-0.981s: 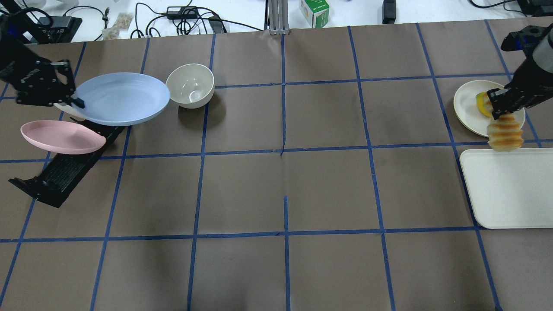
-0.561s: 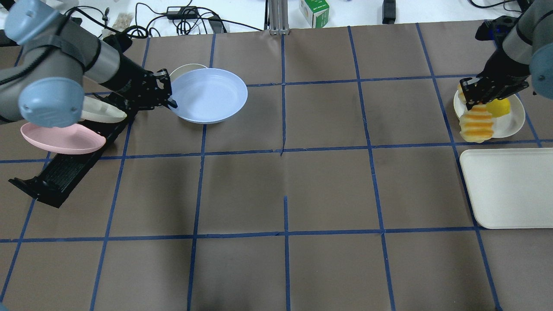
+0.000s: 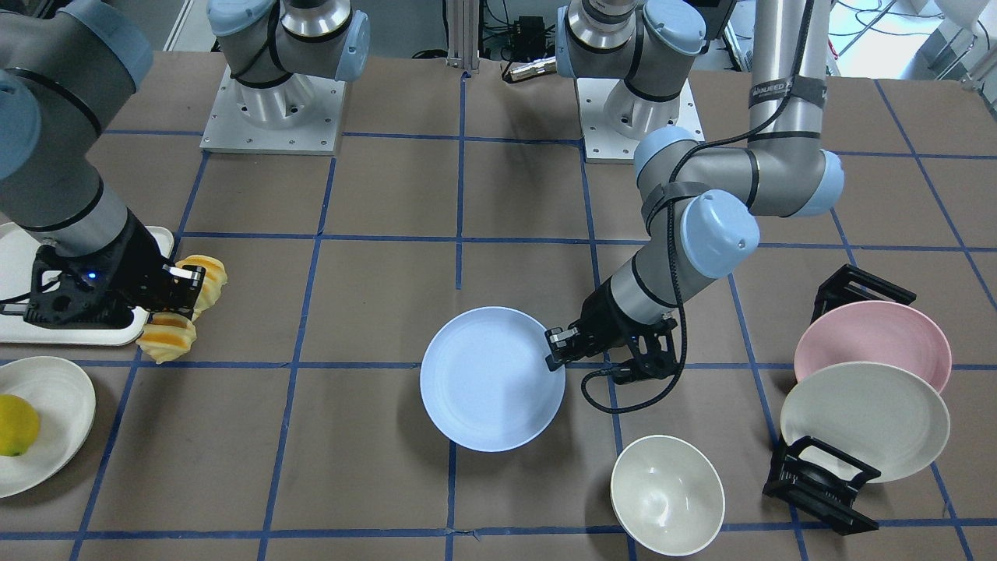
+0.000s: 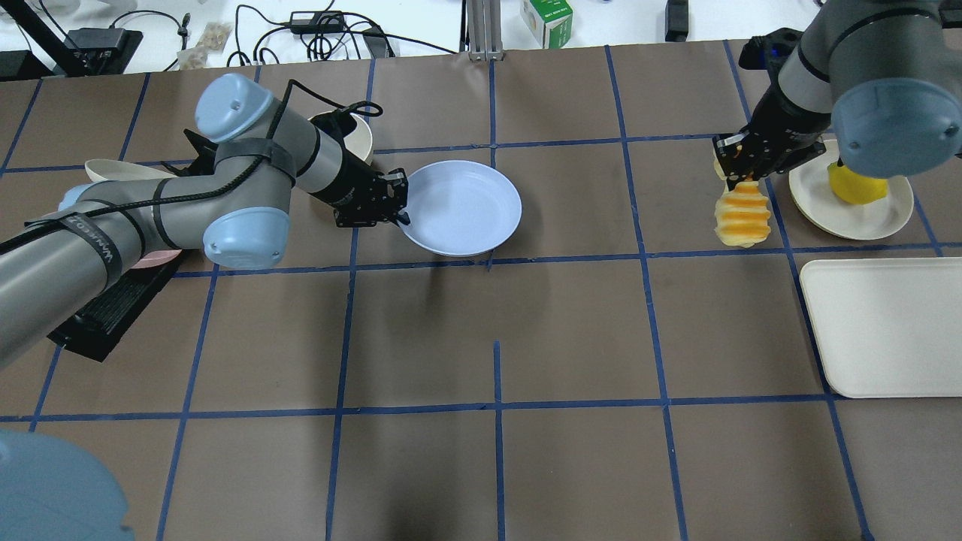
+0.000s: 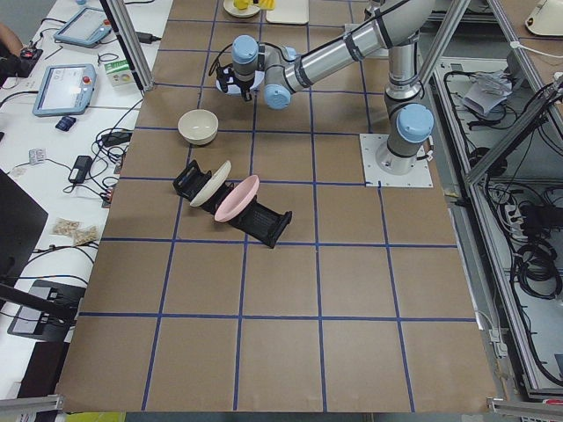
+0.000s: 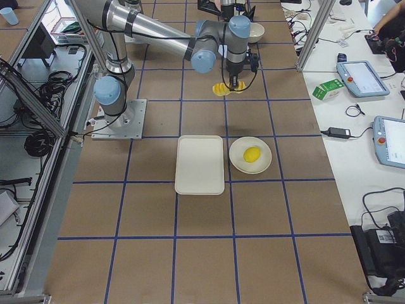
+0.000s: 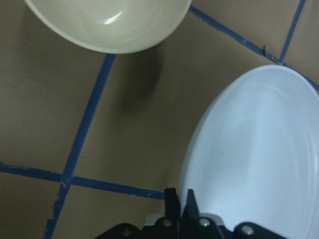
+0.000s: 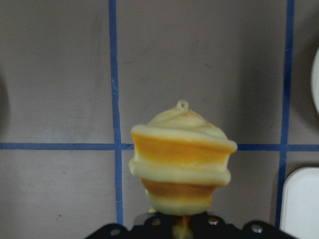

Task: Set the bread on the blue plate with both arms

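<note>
- Left black gripper point(image 4: 398, 204) – clamped on the rim of the round, matte pale blue plate point(image 4: 466, 207).
- Right black gripper point(image 4: 740, 171) – pinching the orange-yellow ridged bread roll point(image 4: 744, 216), well apart from that plate.

The overhead camera is looking forward and down from behind the robot, taking in nearly the whole bench point(image 4: 571, 338). The front-facing camera is looking back at the robot from the far side, steeply down, so the robot's left is showing on its right. Both are sharing the blue plate point(image 4: 466, 207) and the bread point(image 4: 742, 214). Two end cameras are looking along the bench from high and far off, one at each end. The left wrist camera is sitting close over the plate's rim, and the right wrist camera is sitting close on the bread.
</note>
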Available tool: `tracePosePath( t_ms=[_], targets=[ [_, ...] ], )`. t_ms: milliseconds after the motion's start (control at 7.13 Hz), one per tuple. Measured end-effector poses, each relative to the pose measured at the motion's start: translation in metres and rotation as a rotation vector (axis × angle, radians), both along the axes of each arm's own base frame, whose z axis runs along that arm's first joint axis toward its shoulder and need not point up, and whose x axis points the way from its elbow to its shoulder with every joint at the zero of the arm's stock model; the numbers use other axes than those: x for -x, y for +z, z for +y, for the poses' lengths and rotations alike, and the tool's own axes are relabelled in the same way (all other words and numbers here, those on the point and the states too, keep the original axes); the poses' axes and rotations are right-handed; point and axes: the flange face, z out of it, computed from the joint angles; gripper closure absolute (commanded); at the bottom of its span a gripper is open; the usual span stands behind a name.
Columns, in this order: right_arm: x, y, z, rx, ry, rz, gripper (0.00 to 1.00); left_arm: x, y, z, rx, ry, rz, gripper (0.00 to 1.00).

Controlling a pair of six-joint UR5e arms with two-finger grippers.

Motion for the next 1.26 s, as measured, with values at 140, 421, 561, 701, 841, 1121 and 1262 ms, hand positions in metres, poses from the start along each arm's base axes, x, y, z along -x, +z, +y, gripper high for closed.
tracePosePath(
  t_ms=[140, 421, 561, 701, 841, 1121, 1262],
  targets=[
    [-0.015, -0.010, 0.006, -0.016, 0.009, -0.011, 0.76, 0.018, -0.019, 0.003, -0.024, -0.030, 0.009, 1.00],
    [-0.043, -0.016, 0.016, -0.029, 0.014, -0.017, 0.76, 0.041, -0.047, 0.007, -0.071, -0.064, 0.053, 0.35],
    [-0.064, -0.016, 0.019, -0.022, 0.020, -0.019, 0.76, 0.046, -0.055, 0.009, -0.086, -0.069, 0.061, 0.18],
    [-0.086, -0.016, 0.020, -0.007, 0.019, -0.036, 0.76, 0.048, -0.059, 0.009, -0.092, -0.071, 0.063, 0.00],
    [-0.108, -0.021, 0.019, 0.009, 0.005, -0.066, 0.75, 0.048, -0.057, 0.007, -0.084, -0.073, 0.061, 0.00],
    [-0.153, -0.033, 0.015, 0.042, 0.012, -0.108, 0.73, 0.038, -0.034, -0.006, -0.022, -0.071, 0.023, 0.00],
    [-0.176, -0.036, 0.011, 0.054, 0.007, -0.139, 0.71, 0.020, -0.017, -0.022, 0.023, -0.052, -0.045, 0.00]
  ],
)
